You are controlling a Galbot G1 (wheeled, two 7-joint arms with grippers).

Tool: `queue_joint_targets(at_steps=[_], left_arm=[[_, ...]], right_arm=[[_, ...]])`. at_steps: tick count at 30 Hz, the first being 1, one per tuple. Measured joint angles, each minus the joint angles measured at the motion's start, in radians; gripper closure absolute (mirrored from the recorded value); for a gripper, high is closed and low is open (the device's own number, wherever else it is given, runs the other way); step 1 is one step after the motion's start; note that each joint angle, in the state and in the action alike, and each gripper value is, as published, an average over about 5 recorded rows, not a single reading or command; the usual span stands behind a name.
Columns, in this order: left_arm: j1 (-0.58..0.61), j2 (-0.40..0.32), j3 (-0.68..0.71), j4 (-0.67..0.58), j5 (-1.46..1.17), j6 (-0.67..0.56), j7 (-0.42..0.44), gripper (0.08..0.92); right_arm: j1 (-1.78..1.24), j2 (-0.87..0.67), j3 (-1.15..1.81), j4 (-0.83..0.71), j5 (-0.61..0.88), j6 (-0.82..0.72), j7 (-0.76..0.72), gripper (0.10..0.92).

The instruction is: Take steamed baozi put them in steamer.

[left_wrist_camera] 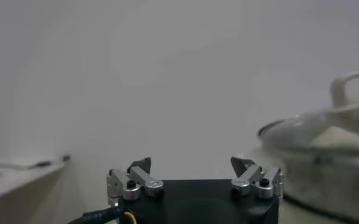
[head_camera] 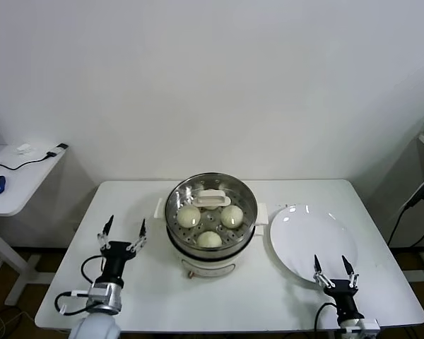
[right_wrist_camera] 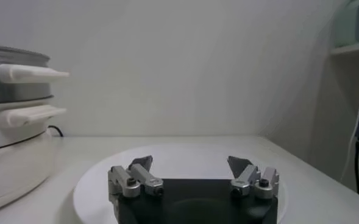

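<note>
Buns (head_camera: pixel 210 239) sat in the steamer (head_camera: pixel 210 263) at desk (head_camera: pixel 148 296) centre, three clearly visible in a triangle under the glass lid (head_camera: pixel 249 205); a fourth couldn't be confirmed behind the lid handle (head_camera: pixel 213 198). Buns were round, no long axis to speak of. Steamer stood upright, side handles pointing left and right, lid handle bar running left-right too. White plate (head_camera: pixel 307 244) lay bare just right of the steamer, near its handle. Left hand (head_camera: pixel 123 231) hovered over the desk left of the steamer, fingers apart, holding nothing. Right hand (head_camera: pixel 335 267) sat at the plate's near edge, fingers apart, also holding nothing. Side table (head_camera: pixel 18 180) with cables stood far left.
</note>
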Motion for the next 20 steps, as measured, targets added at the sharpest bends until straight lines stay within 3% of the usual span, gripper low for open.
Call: queue_joint_targets(at_steps=[9,20], left_arm=[[0.018,0.017,-0.030,0.133,-0.081,-0.087,-0.001,0.177],[0.040,0.024,-0.040,0.183,-0.107,-0.123,0.002,0.177]], right_arm=[[0.000,-0.002,-0.004,0.001,0.001,0.000,0.000,0.203],[-0.002,-0.002,-0.008,0.004,0.000,0.001,-0.003,0.203]])
